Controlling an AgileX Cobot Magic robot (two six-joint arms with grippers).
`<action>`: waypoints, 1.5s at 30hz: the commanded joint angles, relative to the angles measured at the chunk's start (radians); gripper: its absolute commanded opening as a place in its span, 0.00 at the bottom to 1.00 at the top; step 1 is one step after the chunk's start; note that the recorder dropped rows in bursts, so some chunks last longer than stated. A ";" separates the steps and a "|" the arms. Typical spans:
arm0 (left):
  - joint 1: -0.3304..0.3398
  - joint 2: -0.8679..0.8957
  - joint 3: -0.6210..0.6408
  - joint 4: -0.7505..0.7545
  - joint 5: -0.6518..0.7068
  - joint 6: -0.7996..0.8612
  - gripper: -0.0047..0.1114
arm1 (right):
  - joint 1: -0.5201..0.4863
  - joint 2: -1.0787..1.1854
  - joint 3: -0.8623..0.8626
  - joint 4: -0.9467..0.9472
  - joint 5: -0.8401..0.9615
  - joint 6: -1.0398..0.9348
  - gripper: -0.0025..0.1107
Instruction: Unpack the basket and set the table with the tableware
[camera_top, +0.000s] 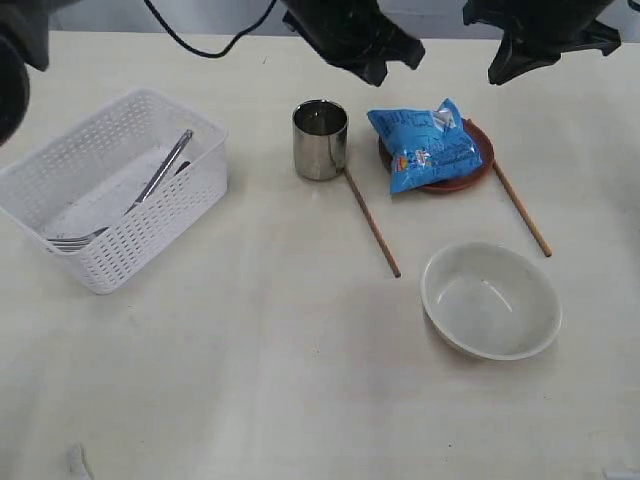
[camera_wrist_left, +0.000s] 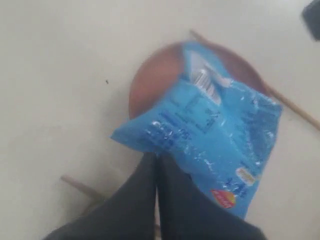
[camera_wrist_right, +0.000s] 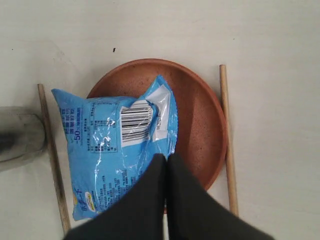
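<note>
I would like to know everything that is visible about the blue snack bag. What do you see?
The blue snack bag is a glossy, crinkled plastic pouch, puffed and apparently unopened, with small dark print, a white barcode panel facing up and yellow-red marks near one corner. It lies flat on the brown plate, covering much of it and hanging over the rim toward the steel cup.

Partly hidden tableware
The blue bag (camera_top: 425, 145) covers most of the brown plate (camera_top: 484, 150); the left wrist view is blurred.
</note>
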 joint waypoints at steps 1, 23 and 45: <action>-0.034 0.046 -0.005 0.042 -0.024 0.066 0.04 | -0.003 -0.009 0.000 -0.003 -0.020 -0.014 0.02; -0.147 0.104 -0.005 0.324 0.003 0.038 0.04 | -0.003 -0.009 0.000 0.019 -0.012 -0.014 0.02; -0.145 0.044 -0.005 0.234 -0.045 0.049 0.04 | -0.001 -0.005 0.000 0.049 -0.016 -0.020 0.02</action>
